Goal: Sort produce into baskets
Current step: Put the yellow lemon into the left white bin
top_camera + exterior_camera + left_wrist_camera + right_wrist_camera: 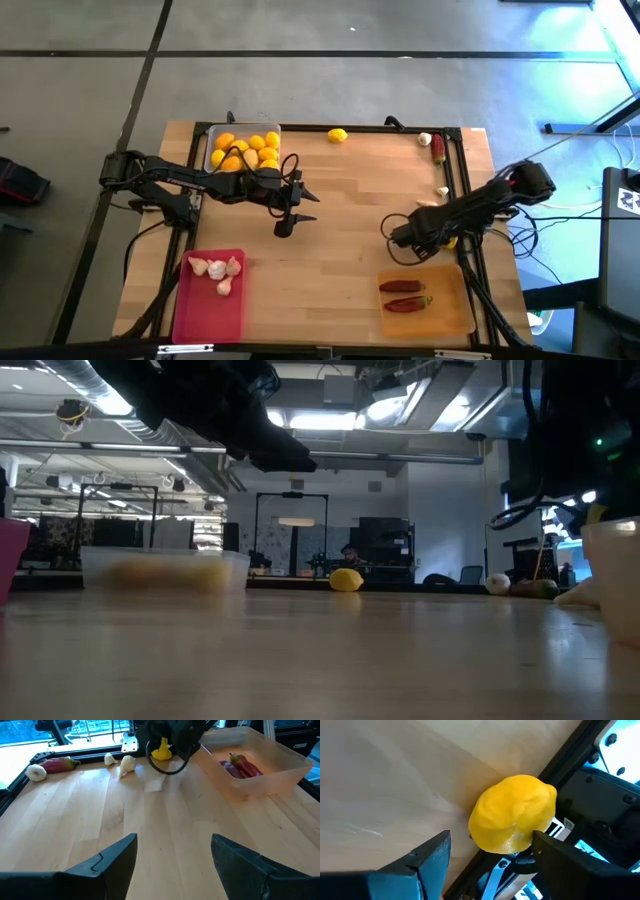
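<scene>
The desk (340, 215) is evenly lit from above in the high view, and only short, soft shadows are cast beneath the arms. A blue-white glare is seen in that view's upper right corner, on the floor. In the low view the room behind is lit by bright ceiling strips, so the arms overhead are reduced to dark silhouettes; the clear basket (165, 570) and its contents are blurred, and the near desk surface is out of focus. In the left wrist view a cool blue light is seen beyond the desk's far edge. In the right wrist view the lemon (514, 813) is brightly lit, with a soft highlight on its skin.
</scene>
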`<state>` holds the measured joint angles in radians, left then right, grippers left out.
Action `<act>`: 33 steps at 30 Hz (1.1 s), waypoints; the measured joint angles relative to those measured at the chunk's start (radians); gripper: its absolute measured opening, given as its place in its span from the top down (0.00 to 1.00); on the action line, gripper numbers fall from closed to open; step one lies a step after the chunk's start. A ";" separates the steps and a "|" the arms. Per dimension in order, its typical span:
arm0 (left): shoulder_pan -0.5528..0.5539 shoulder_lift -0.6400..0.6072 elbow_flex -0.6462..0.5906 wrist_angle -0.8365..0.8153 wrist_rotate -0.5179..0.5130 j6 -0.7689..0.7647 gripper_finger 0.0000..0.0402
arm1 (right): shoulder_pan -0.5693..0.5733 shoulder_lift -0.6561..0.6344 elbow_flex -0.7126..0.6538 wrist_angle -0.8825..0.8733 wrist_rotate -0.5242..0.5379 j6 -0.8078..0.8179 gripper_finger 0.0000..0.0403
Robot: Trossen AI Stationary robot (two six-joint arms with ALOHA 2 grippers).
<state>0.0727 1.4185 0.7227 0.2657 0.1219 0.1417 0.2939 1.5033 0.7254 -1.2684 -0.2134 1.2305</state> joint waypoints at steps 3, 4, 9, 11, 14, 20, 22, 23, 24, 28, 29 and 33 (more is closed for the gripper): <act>0.000 0.000 0.000 -0.001 0.000 0.000 0.37 | 0.000 0.023 0.000 0.015 0.000 -0.017 0.34; 0.000 0.000 0.000 -0.001 0.000 0.000 0.37 | 0.000 0.027 0.000 0.020 0.004 -0.028 0.34; 0.000 0.000 0.000 -0.001 0.000 0.000 0.37 | 0.000 0.029 0.005 0.028 0.037 -0.035 0.36; 0.000 0.000 0.000 -0.001 0.000 0.000 0.37 | 0.000 0.029 0.019 0.030 0.066 -0.048 0.37; 0.000 0.000 0.000 0.000 0.000 0.000 0.37 | 0.000 0.029 0.056 0.051 0.139 -0.062 0.39; 0.000 0.000 0.000 0.000 0.000 -0.001 0.37 | 0.000 0.031 0.145 0.053 0.248 -0.087 0.39; 0.000 0.000 0.000 0.000 0.000 -0.001 0.37 | 0.000 0.031 0.171 0.029 0.271 -0.087 0.39; 0.000 0.000 0.000 0.000 0.000 -0.001 0.37 | 0.000 0.031 0.182 0.011 0.275 -0.085 0.39; 0.000 0.000 0.000 0.000 0.000 -0.001 0.37 | 0.000 0.031 0.189 -0.006 0.275 -0.082 0.39; 0.000 0.000 0.000 -0.001 0.000 -0.001 0.37 | 0.001 0.031 0.184 -0.067 0.227 -0.085 0.39; 0.000 0.000 0.000 -0.002 0.000 -0.001 0.37 | 0.001 0.030 0.176 -0.073 0.218 -0.089 0.39; 0.000 0.000 0.000 -0.010 0.000 0.003 0.37 | 0.001 0.030 0.146 -0.054 0.203 -0.099 0.39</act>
<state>0.0727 1.4189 0.7227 0.2553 0.1215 0.1443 0.2951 1.5337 0.8717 -1.3223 -0.0109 1.1313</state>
